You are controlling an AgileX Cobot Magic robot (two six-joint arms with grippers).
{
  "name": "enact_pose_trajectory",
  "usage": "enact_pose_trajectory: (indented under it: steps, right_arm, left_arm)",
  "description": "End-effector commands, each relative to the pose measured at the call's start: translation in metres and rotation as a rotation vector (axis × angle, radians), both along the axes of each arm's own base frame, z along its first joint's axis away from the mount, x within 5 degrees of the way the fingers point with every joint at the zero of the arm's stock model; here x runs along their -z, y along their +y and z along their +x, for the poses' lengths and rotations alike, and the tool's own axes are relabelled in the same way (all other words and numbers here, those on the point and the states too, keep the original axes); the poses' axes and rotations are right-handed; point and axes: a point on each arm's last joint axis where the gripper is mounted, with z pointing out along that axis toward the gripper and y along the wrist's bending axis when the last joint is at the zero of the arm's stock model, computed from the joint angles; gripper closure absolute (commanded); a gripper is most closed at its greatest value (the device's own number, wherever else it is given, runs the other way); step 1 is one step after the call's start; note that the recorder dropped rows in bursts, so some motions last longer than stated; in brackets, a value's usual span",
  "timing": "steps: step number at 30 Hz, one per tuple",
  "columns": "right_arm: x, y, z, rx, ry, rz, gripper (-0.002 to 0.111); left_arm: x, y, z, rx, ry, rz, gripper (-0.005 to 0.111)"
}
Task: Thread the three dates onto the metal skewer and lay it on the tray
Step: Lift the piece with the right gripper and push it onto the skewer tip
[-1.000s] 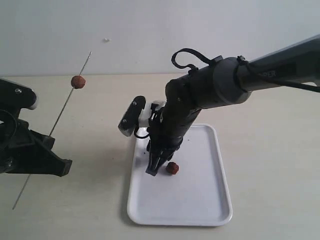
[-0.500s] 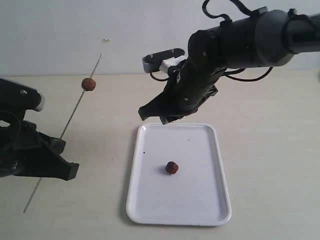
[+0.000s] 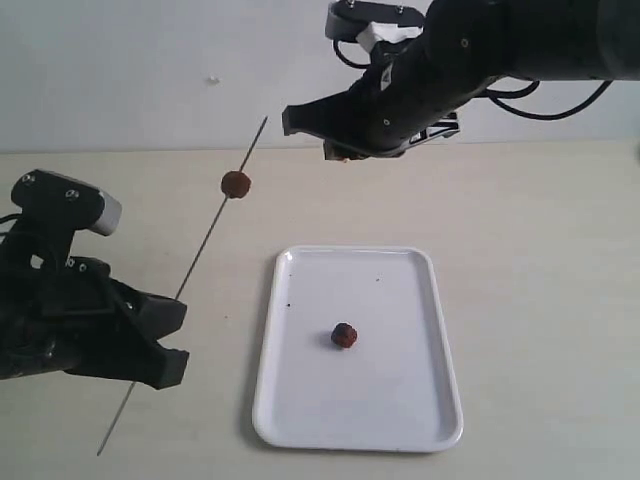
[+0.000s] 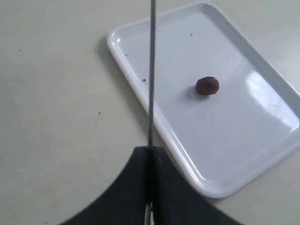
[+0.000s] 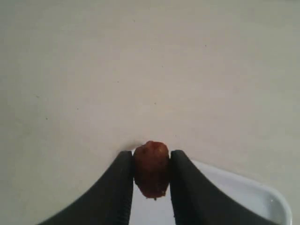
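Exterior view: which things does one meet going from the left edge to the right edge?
left gripper → threaded date on the metal skewer → tray. The right gripper with its held date overlaps the tray sideways, so I leave it out.

metal skewer (image 3: 194,262): one is counted.
tray (image 3: 400,390): one is counted.
dates: three are counted. The first date (image 3: 236,184) is threaded on the metal skewer, the second date (image 3: 344,336) is laid on the tray, and the third date (image 5: 151,168) is pinched between jaws.
grippers: two are counted, the left gripper (image 4: 150,152) and the right gripper (image 5: 151,161).
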Motion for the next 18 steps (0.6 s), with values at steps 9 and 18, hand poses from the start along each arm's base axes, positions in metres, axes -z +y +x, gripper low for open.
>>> enact_pose_trajectory:
  steps: [9,18]
  right_arm:
    - [-0.034,-0.012,-0.007,0.048,-0.051,0.081,0.081]
    - [-0.055,-0.01,-0.022,0.026,-0.021,0.173,0.081]
  left_arm:
    - [0.003,-0.012,-0.02,0.107,0.161,-0.199,0.107]
    - [-0.004,-0.02,-0.026,0.152,0.243,-0.316,0.107]
